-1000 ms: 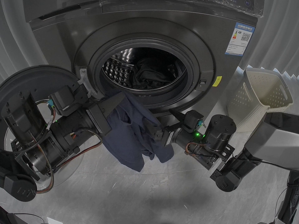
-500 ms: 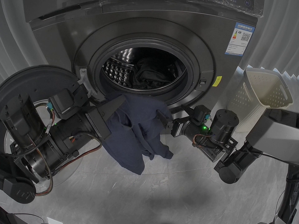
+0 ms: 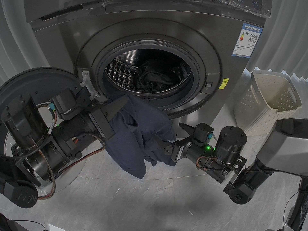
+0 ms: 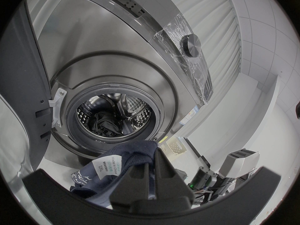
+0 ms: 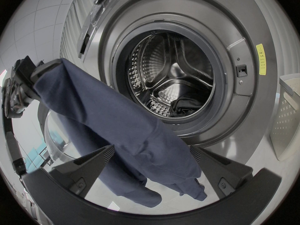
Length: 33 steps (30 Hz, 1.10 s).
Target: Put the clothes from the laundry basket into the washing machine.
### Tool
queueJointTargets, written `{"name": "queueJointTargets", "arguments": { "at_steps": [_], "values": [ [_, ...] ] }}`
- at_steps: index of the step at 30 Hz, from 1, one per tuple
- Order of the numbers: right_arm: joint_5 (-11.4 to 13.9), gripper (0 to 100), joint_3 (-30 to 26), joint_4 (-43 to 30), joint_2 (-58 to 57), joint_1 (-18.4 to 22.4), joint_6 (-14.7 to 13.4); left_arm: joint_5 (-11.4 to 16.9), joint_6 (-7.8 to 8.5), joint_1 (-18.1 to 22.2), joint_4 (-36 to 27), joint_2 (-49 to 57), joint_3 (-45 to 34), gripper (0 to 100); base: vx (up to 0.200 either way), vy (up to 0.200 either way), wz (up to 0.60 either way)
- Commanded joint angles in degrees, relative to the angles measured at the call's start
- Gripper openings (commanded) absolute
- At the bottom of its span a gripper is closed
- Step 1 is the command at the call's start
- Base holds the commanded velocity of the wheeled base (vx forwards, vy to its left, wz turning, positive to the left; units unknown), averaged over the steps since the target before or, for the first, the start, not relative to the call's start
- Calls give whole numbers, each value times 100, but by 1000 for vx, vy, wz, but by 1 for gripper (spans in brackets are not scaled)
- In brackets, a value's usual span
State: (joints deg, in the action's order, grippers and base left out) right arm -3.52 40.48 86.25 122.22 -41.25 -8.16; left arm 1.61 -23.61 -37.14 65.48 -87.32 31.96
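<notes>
While the navy top (image 3: pixel 138 135) is clenched by the left gripper (image 3: pixel 123 101) at the lower left of the washing machine (image 3: pixel 192 32) opening and straddled by the spread right gripper (image 3: pixel 167 131), loading seems underway; a lift inward is needed.

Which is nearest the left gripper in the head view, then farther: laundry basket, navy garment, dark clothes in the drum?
1. navy garment, clamped in the left gripper.
2. dark clothes, inside the drum.
3. laundry basket, far right.
</notes>
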Motion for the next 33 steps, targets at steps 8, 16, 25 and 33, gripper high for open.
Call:
{"name": "queueJointTargets", "arguments": {
  "at_steps": [8, 16, 25, 33],
  "values": [
    [10, 100, -586, -64, -1069, -858, 7, -135, 6, 23, 0, -198, 152, 0, 0, 0, 0],
    [27, 100, -137, -47, -788, -1051, 7, -178, 6, 23, 9, -250, 205, 0, 0, 0, 0],
    [53, 100, 460, -82, -463, -1034, 16, -178, 6, 23, 0, -233, 196, 0, 0, 0, 0],
    [1, 100, 1260, -187, -49, -594, -2, -178, 6, 23, 0, -162, 135, 0, 0, 0, 0]
  ]
}}
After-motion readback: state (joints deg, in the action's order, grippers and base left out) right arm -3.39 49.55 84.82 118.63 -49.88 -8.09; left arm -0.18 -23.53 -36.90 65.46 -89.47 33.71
